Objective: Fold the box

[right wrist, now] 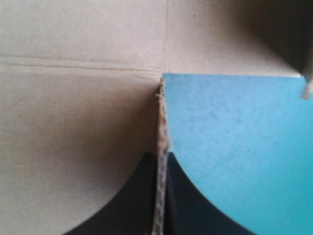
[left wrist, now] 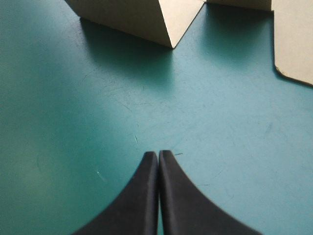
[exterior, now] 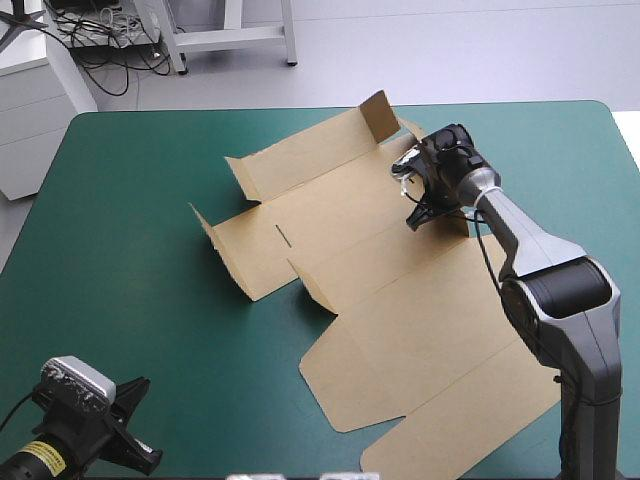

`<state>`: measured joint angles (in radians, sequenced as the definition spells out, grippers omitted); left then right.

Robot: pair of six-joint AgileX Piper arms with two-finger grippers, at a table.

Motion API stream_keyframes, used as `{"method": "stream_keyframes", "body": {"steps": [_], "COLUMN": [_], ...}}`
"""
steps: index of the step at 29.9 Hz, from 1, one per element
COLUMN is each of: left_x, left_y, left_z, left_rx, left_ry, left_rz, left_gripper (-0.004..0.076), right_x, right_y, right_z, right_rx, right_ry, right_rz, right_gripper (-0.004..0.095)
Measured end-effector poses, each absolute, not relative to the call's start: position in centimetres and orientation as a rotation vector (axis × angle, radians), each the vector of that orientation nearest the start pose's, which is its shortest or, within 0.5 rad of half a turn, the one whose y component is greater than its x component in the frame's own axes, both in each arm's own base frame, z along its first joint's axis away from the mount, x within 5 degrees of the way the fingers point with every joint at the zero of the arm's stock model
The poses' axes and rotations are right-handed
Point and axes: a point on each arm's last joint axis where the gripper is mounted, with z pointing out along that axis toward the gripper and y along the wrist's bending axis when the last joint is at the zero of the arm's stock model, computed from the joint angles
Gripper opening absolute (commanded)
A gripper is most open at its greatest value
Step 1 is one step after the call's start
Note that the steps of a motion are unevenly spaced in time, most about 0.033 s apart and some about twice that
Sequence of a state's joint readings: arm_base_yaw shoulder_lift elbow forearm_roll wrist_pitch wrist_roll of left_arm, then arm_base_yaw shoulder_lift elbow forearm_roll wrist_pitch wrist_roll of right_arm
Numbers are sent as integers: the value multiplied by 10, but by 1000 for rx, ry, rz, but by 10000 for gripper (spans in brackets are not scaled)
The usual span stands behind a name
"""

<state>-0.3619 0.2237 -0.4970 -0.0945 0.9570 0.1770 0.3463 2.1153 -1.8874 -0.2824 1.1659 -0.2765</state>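
The brown box [exterior: 400, 300] lies as a cut sheet across the middle and right of the table. Its far and left flaps stand raised, and the near panels lie flat. At the box's far right part, my right gripper [exterior: 420, 208] is shut on the edge of a panel. In the right wrist view the board's edge [right wrist: 162, 122] runs between the black fingers of this gripper [right wrist: 161, 159]. My left gripper [exterior: 140, 440] rests shut at the table's near left corner, apart from the box. Ahead of that gripper [left wrist: 158, 154], a raised flap [left wrist: 142, 17] stands some way off.
The teal-green cover [exterior: 120, 250] stretches between my left gripper and the box's left flaps. The table's right edge [exterior: 625, 150] runs close behind the right arm. A flat corner of the board [left wrist: 293, 39] lies ahead of the left gripper, to one side.
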Motion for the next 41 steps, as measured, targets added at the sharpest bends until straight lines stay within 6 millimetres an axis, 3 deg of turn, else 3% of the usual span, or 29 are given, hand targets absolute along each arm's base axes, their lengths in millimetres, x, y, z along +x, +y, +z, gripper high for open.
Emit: {"method": "stream_keyframes", "body": {"steps": [7,17,23,30,41], "left_x": [30,30,30,30,30], "left_y": [-19,-19,-19,-19,-19], "left_z": [281,281,281,281,281], "left_rx": [564,564,564,564,564], "left_ry": [2097,2097,2097,2097,2097], "left_rz": [-221,-221,-221,-221,-221], "left_gripper": [-10,-10,-10,-10,-10], "right_x": [422,384,359,341,341], "right_y": [191,274,312,330,328], "right_z": [249,252,255,260,272], "right_rx": [-1227,-1559,-1698,-1818,-1859], "right_ry": [2474,2151,1971,1837,1737], "right_rz": [-371,-341,-361,-363,-439], "right_gripper": [-16,-16,-16,-16,-16]}}
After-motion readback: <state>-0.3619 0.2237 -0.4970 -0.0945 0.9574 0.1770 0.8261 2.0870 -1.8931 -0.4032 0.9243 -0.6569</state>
